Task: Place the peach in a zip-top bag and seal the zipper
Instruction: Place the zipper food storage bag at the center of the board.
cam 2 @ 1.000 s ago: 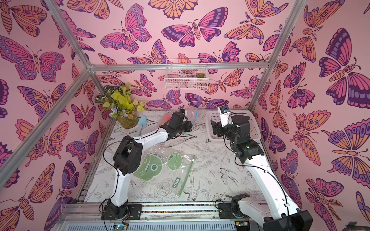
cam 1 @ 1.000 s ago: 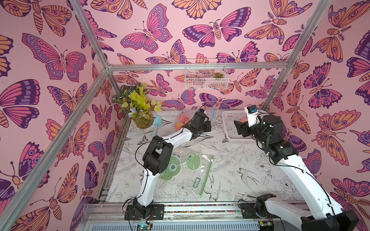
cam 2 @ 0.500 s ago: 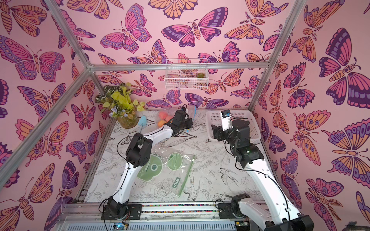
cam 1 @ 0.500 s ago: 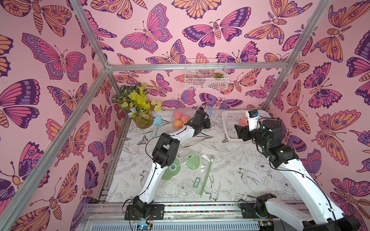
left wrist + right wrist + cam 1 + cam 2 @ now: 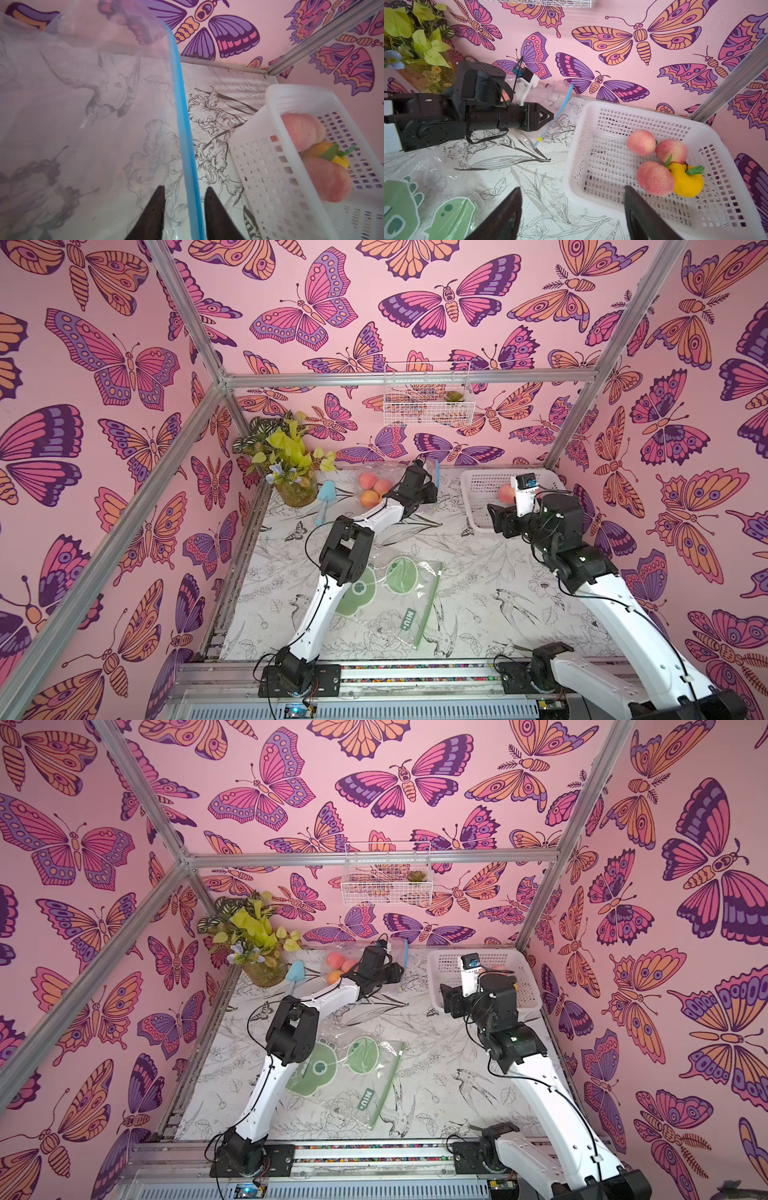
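A clear zip-top bag (image 5: pixel 384 471) with a blue zipper (image 5: pixel 178 93) lies at the back of the table, and three peaches (image 5: pixel 369 498) show inside it. My left gripper (image 5: pixel 185 188) is open at the bag's mouth. The zipper strip runs between its fingers with a gap on each side. In both top views that gripper (image 5: pixel 430 491) (image 5: pixel 397 971) sits at the bag's right edge. My right gripper (image 5: pixel 572 188) is open and empty, hovering over the near left rim of a white basket (image 5: pixel 583 145). The basket holds three more peaches (image 5: pixel 655 178).
A yellow fruit (image 5: pixel 685 182) lies beside the basket's peaches. A second clear bag (image 5: pixel 395 597) with green prints and a green zipper lies mid-table. A potted plant (image 5: pixel 286 456) and a blue scoop (image 5: pixel 326 493) stand back left. A wire basket (image 5: pixel 428 393) hangs on the back wall.
My left gripper has opened and let go of the blue zipper. Its arm stretched farther toward the back. The right gripper has dropped slightly by the basket.
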Robot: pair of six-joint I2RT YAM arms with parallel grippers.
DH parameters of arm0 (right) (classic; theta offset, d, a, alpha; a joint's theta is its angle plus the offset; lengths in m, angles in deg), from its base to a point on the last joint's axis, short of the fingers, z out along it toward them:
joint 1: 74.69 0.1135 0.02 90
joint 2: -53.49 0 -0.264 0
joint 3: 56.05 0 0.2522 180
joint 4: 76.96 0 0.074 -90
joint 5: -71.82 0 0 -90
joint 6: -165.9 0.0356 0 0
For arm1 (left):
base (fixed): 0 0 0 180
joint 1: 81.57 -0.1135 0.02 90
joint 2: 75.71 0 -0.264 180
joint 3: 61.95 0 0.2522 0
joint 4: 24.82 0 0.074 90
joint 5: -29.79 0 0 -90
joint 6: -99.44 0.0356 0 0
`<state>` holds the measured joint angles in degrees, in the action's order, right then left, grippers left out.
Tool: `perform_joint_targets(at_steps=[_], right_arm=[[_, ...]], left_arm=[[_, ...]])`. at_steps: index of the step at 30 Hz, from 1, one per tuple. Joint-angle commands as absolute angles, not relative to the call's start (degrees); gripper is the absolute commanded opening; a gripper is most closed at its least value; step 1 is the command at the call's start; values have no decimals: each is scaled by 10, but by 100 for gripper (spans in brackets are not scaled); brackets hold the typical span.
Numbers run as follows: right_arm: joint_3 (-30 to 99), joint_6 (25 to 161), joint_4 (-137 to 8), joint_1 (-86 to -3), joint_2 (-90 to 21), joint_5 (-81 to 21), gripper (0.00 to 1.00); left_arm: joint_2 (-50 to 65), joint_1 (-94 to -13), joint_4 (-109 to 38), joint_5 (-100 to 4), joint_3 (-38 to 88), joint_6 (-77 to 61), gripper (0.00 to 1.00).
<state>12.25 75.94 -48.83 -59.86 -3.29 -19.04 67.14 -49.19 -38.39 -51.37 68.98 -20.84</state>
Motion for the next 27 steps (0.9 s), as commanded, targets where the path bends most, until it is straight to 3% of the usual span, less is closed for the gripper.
perform_joint_targets(at_steps=[1, 6, 9, 22, 27], right_arm=[[114, 768, -486, -595, -27, -182, 77], [108, 768, -490, -595, -29, -178, 77], [106, 769, -490, -595, -29, -176, 77], [101, 813, -464, -595, -21, -162, 77], [103, 838, -428, -595, -12, -199, 77]], left_arm=[[645, -505, -392, -479, 692, -201, 55], [578, -510, -390, -470, 642, -187, 75], [528, -511, -377, -464, 592, -177, 80], [250, -511, -363, -476, 287, -174, 81], [145, -506, -412, -491, 169, -174, 79]])
